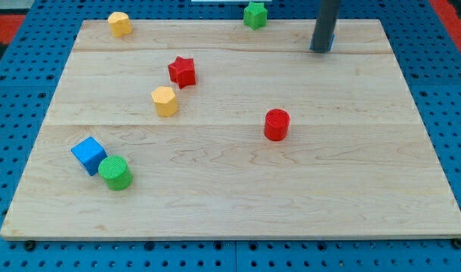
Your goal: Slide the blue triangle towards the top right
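Observation:
My tip (pixel 320 50) rests on the wooden board (pixel 238 204) near the view's top right. A thin sliver of blue (pixel 331 43) shows at the rod's right side just above the tip. It looks like the blue triangle, mostly hidden behind the rod, and its shape cannot be made out. The tip is touching or right next to it.
A blue cube (pixel 88 155) and a green cylinder (pixel 116 172) sit together at the lower left. A red cylinder (pixel 276 125) is at centre right. A red star (pixel 182 71) and a yellow hexagon (pixel 164 100) are left of centre. A yellow block (pixel 119 23) and a green star (pixel 255 14) sit at the top edge.

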Action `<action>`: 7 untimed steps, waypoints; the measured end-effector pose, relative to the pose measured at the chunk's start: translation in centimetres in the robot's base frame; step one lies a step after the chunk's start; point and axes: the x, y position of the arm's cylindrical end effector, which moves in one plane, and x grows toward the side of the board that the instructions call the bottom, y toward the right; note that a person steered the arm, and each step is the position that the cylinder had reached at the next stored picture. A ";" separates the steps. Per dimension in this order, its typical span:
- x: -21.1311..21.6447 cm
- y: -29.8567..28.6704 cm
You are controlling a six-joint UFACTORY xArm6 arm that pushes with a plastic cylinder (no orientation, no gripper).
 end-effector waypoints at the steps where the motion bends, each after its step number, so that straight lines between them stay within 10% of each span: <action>1: -0.7 0.3; 7: -4.5 -3.8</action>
